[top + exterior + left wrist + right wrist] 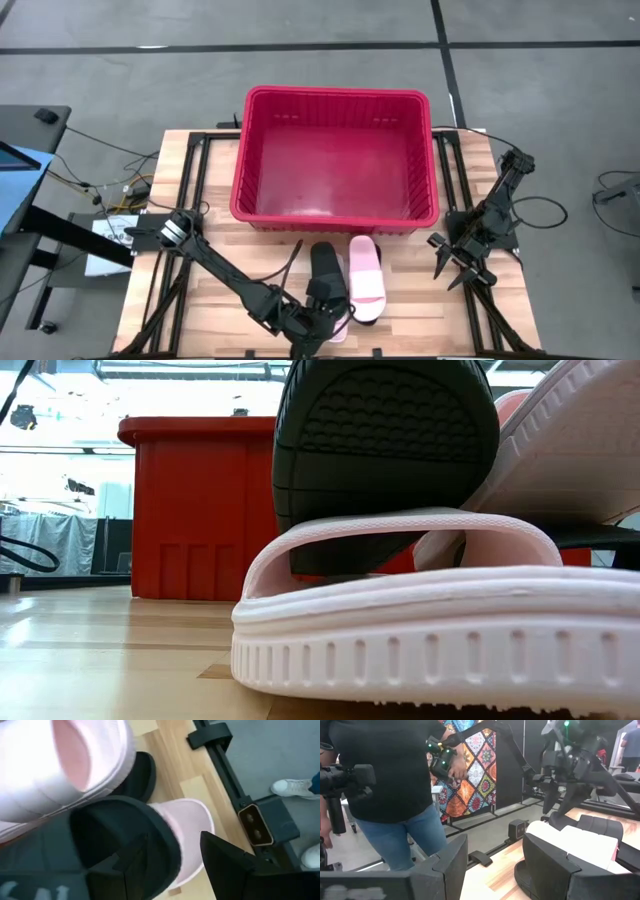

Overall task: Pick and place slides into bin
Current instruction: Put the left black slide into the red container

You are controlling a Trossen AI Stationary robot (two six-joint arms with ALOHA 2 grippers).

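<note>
While the slides sit bunched at the table's front edge, just in front of the bin (335,160), the left gripper (322,318) is down among them. A black slide (326,275) lies beside a light pink slide (366,277), touching or nearly so; both point toward the bin's front wall. In the left wrist view the left gripper's fingers (225,862) stand parted over the rim at the open end of a black slide (125,845), with a second pink slide (187,832) under it and another pink one (75,765) pressed close alongside. Whether the fingers actually grip the rim, I cannot tell. The low view shows a black sole (385,450) tilted up over a pink slide (440,630). The bin interior looks bare in the high view. The right gripper (458,262) waits at the table's right edge, fingers apart, holding nothing. A person (395,785) stands beyond the table.
</note>
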